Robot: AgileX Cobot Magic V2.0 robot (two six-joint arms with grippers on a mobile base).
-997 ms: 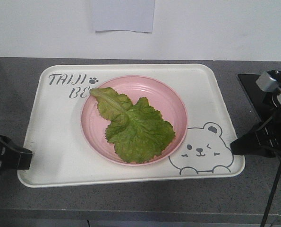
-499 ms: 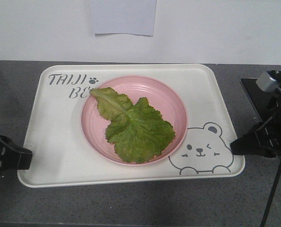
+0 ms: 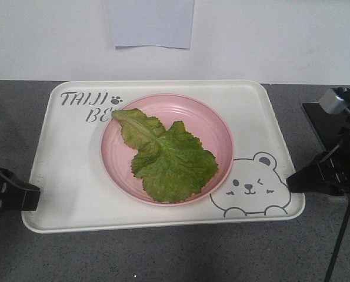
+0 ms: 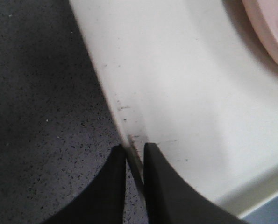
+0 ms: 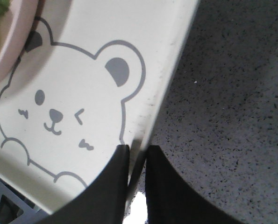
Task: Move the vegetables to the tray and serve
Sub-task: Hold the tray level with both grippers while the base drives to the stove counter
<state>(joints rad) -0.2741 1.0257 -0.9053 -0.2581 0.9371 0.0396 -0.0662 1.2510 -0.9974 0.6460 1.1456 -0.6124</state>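
The vegetables, one large green lettuce leaf (image 3: 169, 155), lie on a round pink plate (image 3: 216, 126) in the middle of the cream tray (image 3: 69, 170) with the bear drawing. My left gripper (image 3: 36, 197) is shut on the tray's left rim near the front corner. The left wrist view shows that gripper (image 4: 134, 151) with the rim of the tray (image 4: 176, 84) pinched between its black fingers. My right gripper (image 3: 289, 181) is shut on the right rim beside the bear. In the right wrist view the right gripper (image 5: 138, 150) clamps the edge of the tray (image 5: 82, 56).
Grey speckled counter (image 3: 163, 258) lies under and around the tray. A white sheet of paper (image 3: 151, 23) hangs on the wall behind. A black flat object (image 3: 319, 117) sits at the right, behind my right arm and its cable.
Tray and both grippers keep their place in the front view, while the counter and wall behind have slid downward. The counter's front edge has dropped out of view.
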